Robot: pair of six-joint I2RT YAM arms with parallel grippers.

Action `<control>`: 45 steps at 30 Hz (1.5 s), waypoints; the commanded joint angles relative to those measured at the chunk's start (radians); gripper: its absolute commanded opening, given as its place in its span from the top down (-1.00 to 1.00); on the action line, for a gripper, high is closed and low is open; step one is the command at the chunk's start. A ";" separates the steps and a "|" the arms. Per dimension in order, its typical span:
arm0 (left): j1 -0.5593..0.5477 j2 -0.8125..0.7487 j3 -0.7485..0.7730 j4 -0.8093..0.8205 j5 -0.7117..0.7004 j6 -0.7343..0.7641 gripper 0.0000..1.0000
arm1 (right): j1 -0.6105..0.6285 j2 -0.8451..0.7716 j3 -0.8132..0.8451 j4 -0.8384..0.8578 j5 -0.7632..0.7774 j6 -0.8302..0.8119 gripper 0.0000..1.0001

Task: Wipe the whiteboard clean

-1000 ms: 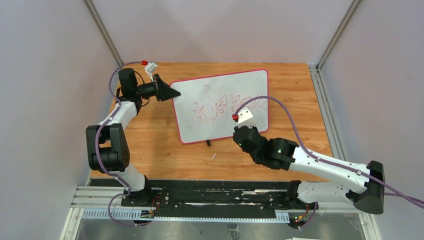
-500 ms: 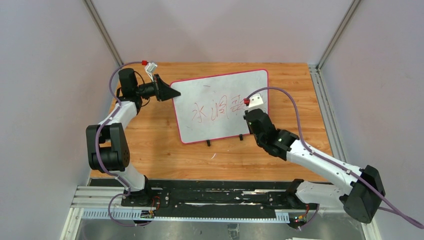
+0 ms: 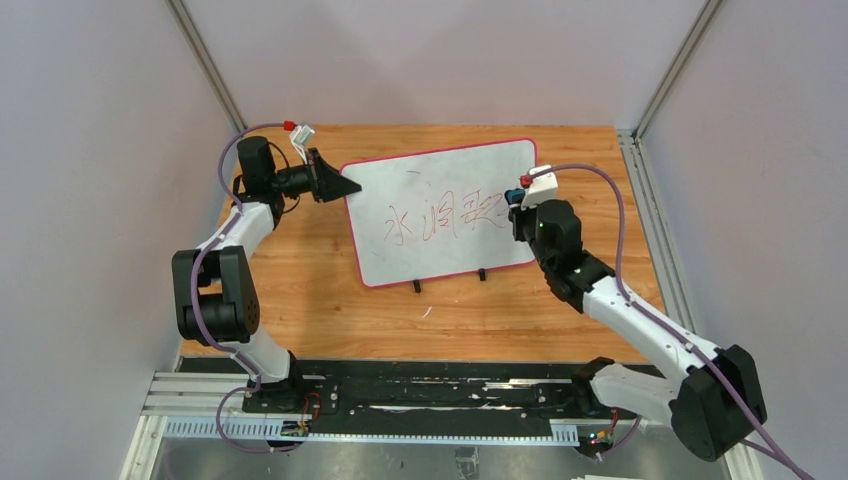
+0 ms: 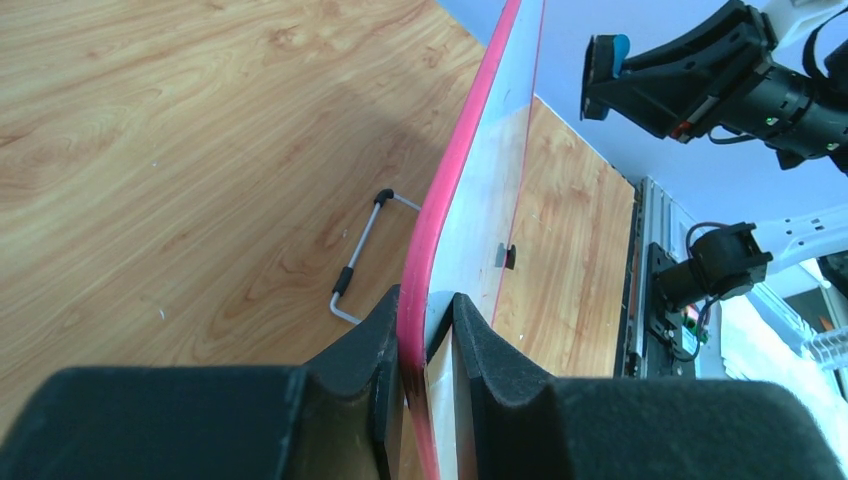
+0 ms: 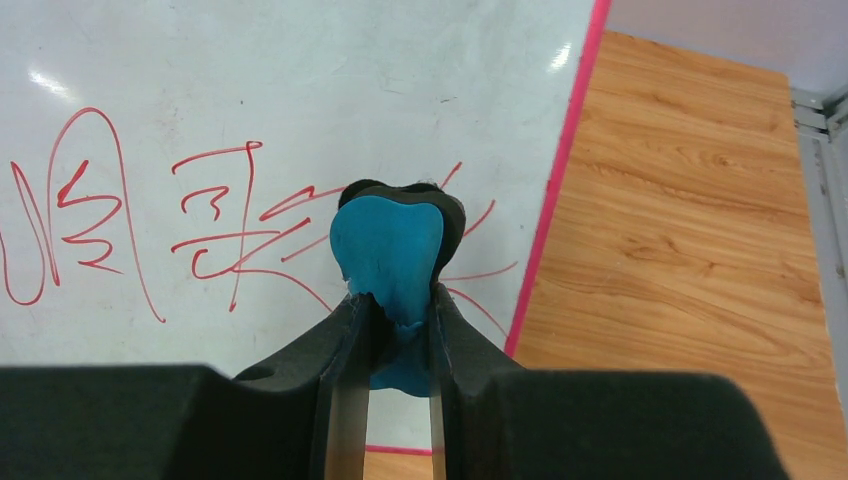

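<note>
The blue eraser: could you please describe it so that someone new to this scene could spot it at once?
Start at the whiteboard on the wooden table, and go to its right edge, where the red writing ends. There the right hand pinches the eraser, a small blue bow-shaped pad on a black backing. It is the only blue thing in the scene.

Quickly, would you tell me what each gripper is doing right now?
Left gripper: shut on the whiteboard rim.
Right gripper: shut on the blue eraser.

White whiteboard (image 3: 440, 215) with pink-red rim and red scribbles, blue eraser (image 5: 385, 250), black fingers (image 5: 455, 350), orange-brown wood-grain table (image 3: 300, 270)
</note>
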 commanded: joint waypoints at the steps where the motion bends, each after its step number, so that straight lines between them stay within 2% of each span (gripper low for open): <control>1: 0.000 -0.002 -0.018 0.020 -0.045 0.069 1.00 | -0.025 0.092 -0.005 0.157 -0.132 0.023 0.99; 7: 0.003 -0.016 -0.023 0.020 -0.046 0.067 1.00 | -0.007 0.259 0.091 0.165 -0.213 0.074 0.99; 15: 0.003 -0.026 -0.029 0.020 -0.041 0.063 1.00 | 0.053 0.305 0.162 0.158 -0.214 0.095 0.99; 20: 0.002 -0.024 -0.031 0.019 -0.039 0.064 1.00 | 0.134 0.374 0.231 0.161 -0.190 0.093 0.99; 27: 0.002 -0.028 -0.035 0.020 -0.036 0.063 1.00 | 0.287 0.577 0.403 0.176 -0.167 0.080 0.99; 34: 0.002 -0.042 -0.045 0.020 -0.030 0.062 1.00 | 0.417 0.708 0.556 0.140 -0.082 0.013 0.99; 45: 0.002 -0.051 -0.050 0.020 -0.024 0.062 1.00 | 0.379 0.620 0.451 0.115 0.179 -0.062 0.99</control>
